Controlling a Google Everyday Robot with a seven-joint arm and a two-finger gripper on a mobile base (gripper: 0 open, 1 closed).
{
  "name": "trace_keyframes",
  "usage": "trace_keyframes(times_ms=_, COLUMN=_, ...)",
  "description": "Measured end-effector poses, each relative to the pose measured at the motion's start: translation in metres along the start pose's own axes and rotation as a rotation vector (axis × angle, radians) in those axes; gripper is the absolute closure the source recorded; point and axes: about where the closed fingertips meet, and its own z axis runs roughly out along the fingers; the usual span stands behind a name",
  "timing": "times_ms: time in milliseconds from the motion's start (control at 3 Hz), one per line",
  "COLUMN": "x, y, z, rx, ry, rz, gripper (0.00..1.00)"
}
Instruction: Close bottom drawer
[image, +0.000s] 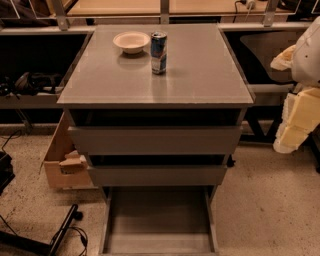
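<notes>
- Gripper (296, 122) hangs at the frame's right edge, level with the upper drawers; it is open.
- Bottom drawer (159, 220) is pulled far out at the cabinet's foot, below and left of the gripper, well apart from it; we see its grey inside.
- Cabinet (200, 75) stands on a speckled floor (270, 200), dark racks behind.
- Top drawer (155, 140) and middle drawer (157, 175) stick out slightly.
- On top: bowl (131, 41), can (158, 52) just beside it.
- Box (62, 160) sits left of the cabinet; cables (70, 230) lie lower left.
</notes>
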Motion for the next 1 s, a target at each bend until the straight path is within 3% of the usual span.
trace_keyframes(times_ms=333, x=0.000, y=0.000, z=0.000, rx=0.000, ry=0.000, rz=0.000, gripper=0.00)
trace_keyframes(times_ms=667, x=-0.001, y=-0.004, z=-0.004, rx=0.036, ry=0.037, rz=-0.017, gripper=0.00)
trace_keyframes(times_ms=1000, x=0.011, y=0.007, z=0.034, rx=0.074, ry=0.086, rz=-0.011, gripper=0.00)
